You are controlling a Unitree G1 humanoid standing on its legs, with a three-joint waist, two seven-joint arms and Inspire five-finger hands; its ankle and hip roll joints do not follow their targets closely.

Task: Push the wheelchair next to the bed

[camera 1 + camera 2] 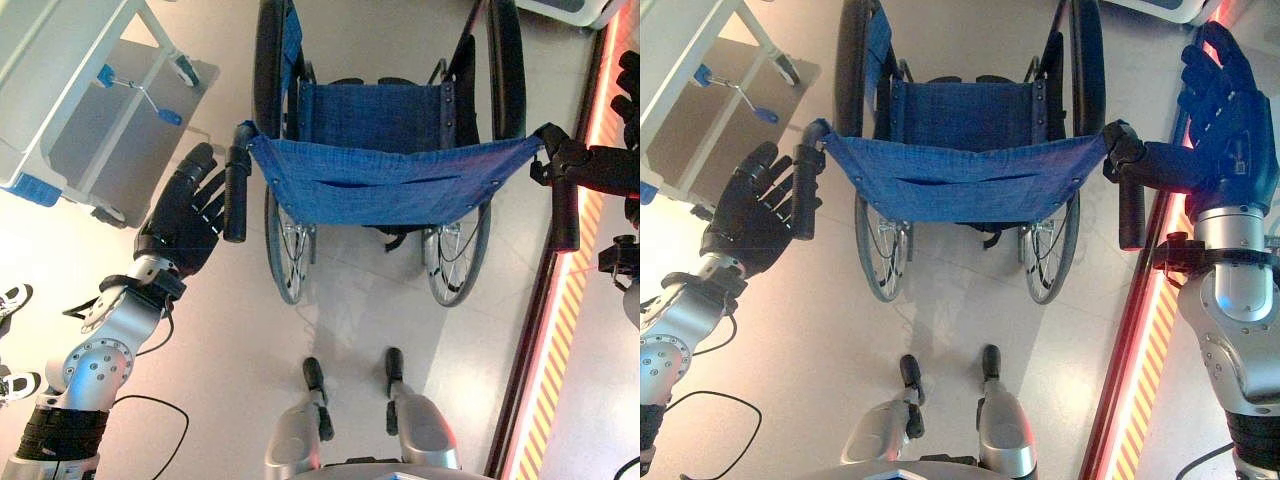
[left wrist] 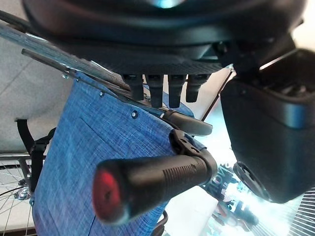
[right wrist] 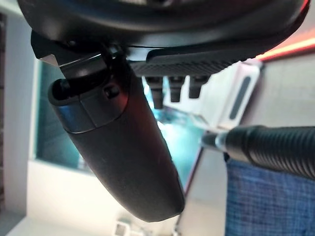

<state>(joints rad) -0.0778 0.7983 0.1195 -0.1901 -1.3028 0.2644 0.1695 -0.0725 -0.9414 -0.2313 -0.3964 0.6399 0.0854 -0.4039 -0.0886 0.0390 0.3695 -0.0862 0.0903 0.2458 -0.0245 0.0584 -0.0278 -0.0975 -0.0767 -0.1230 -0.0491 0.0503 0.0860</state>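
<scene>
Wheelchair [image 1: 380, 150] sits right in front of me, blue fabric backrest facing me, both push handles pointing back my way. Bed [image 1: 60, 90] is off to my front-left, near the chair but apart, one caster [image 1: 186, 68] and a blue crank lever [image 1: 140, 92] showing under the frame.

My left hand [image 1: 185, 215] is spread wide, fingers straight, just beside the left push handle [image 1: 236, 190]. In the left wrist view the grip [image 2: 147, 182] lies across the palm side with the fingers [image 2: 157, 91] extended past it, not wrapped. Whether the palm touches it, I can't tell.

My right hand [image 1: 1225, 120] is also open, fingers pointing up, thumb side against the right push handle [image 1: 1130, 205] bracket. In the right wrist view the grip [image 3: 275, 150] runs beside the thumb [image 3: 118, 147], nothing curled round it.

So I judge this as pre-grasp, push not started.

Risks from here:
- Neither hand is closed, so a push with flat palms could slide off the grips and the chair would roll free.
- Uneven contact, right touching and left not, would yaw the chair.
- Red-lit floor strip with hazard stripes [image 1: 565, 330] runs close on my right; a rightward swing could catch a rear wheel [image 1: 458, 255] on it.
- Steering left too sharply could clip the bed frame or its caster.
</scene>
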